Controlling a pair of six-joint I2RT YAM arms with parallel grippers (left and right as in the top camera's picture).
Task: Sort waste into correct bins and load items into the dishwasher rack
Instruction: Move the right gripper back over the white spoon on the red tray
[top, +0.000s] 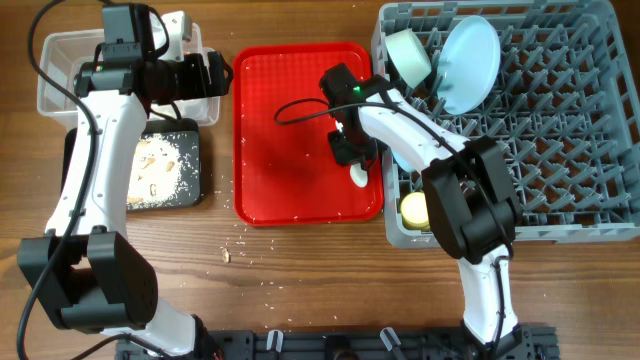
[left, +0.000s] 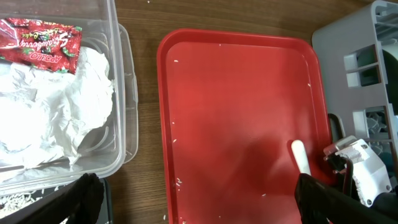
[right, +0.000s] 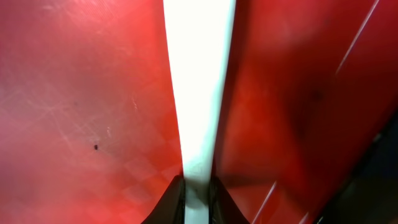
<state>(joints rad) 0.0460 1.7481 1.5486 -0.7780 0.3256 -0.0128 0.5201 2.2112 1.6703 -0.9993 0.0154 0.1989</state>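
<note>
Grey dishwasher rack (top: 575, 150) at right, with a red serving tray (top: 290, 130) left of it. Far left, a clear tub (top: 60, 50) holds a napkin (left: 56, 106) and wrapper (left: 40, 43). The left gripper (top: 218, 75) hangs at its right wall, jaws wide apart. The right gripper (top: 354, 160) clamps a white spoon (top: 358, 178) on the tray's right side.

Tray (top: 280, 130) left free — rack (top: 392, 232) close rt

Three cameras, one red tray (top: 290, 130) in common.
The overhead looked straight down on the whole surface (top: 300, 290); the left wrist looked down from some height, clear tub (left: 118, 93) at 9 o'clock; the right wrist sat very near the white spoon (right: 199, 93).
</note>
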